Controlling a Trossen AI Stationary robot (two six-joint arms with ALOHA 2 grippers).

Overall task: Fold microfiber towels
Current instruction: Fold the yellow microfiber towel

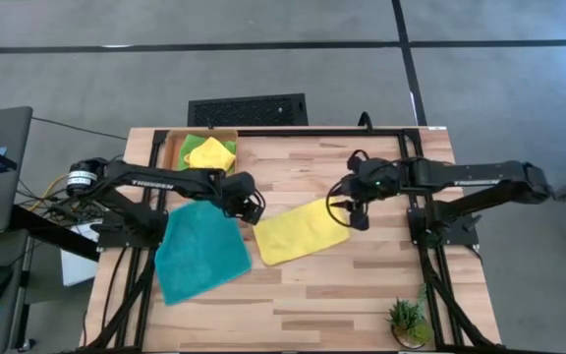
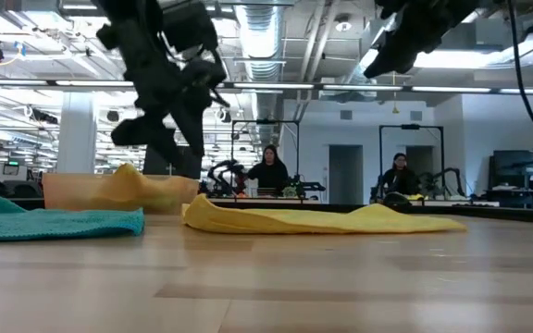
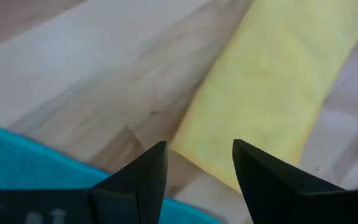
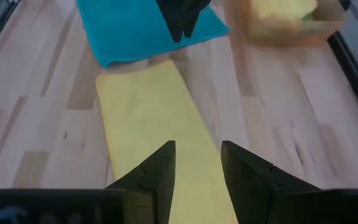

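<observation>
Four soft microfiber cloths are in play, and none looks fully folded yet. Farthest left on the pale wooden table (image 1: pixel 362 305), the teal square towel (image 1: pixel 200 253) lies spread flat and untouched. Behind it, the flat orange rectangular tray (image 1: pixel 176 147) holds a crumpled yellow towel (image 1: pixel 210 153) on top of a lime green one (image 1: pixel 226 146) (both still waiting, by the look of them). The left gripper (image 1: pixel 253 207) hovers above the bare wood between the teal cloth and the near end of the yellow microfiber towel at centre (image 1: pixel 301 231); its fingers stand parted with nothing between them. That centre towel lies as a long strip, seemingly folded once. The right gripper (image 1: pixel 360 218) hangs over its far end, fingers apart and empty. My judgement: one towel is half done, three remain.
</observation>
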